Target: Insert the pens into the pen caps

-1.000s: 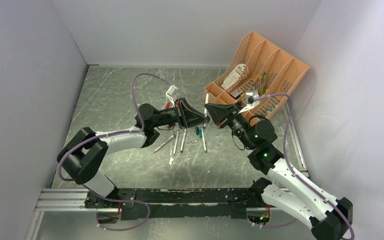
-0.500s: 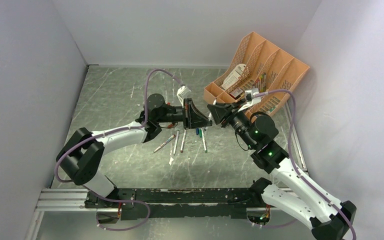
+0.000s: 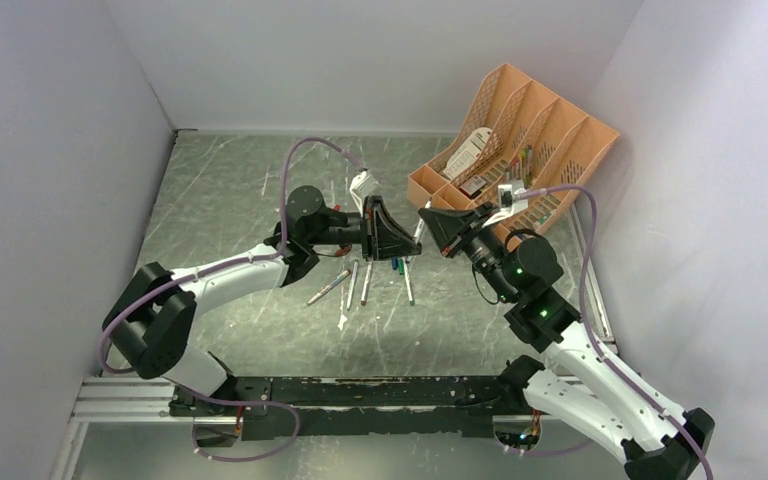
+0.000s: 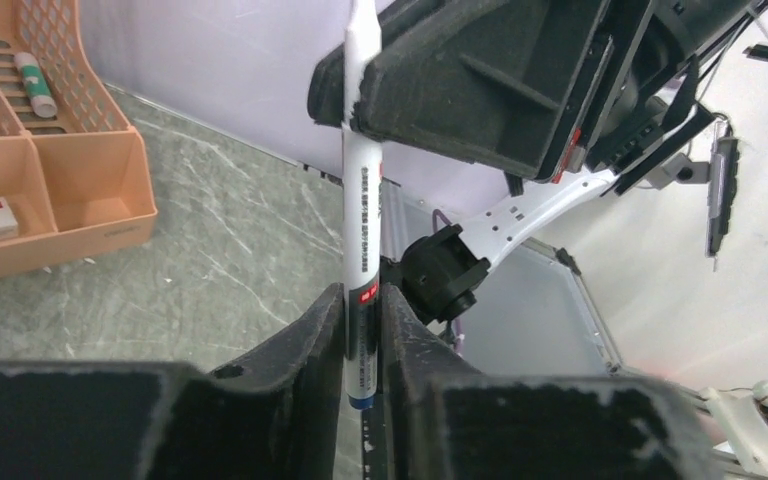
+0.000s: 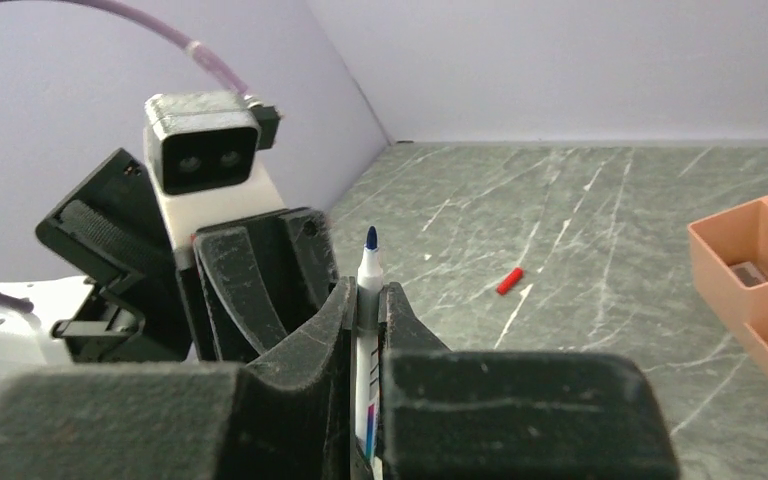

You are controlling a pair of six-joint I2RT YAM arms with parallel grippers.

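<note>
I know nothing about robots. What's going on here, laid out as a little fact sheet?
setting: two robot arms meeting above a grey marbled table
right gripper: shut on a white pen whose blue tip is bare
left gripper: fingers closely flank that pen's back end; whether they pinch it is unclear
loose pens: several lying on the table beneath the grippers
red cap: lying alone on the table
orange organiser: far right of the table

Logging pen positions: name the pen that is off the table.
The blue-tipped pen, clamped in the right end effector, its back end reaching into the left end effector. The loose pens lie flat on the table.
</note>
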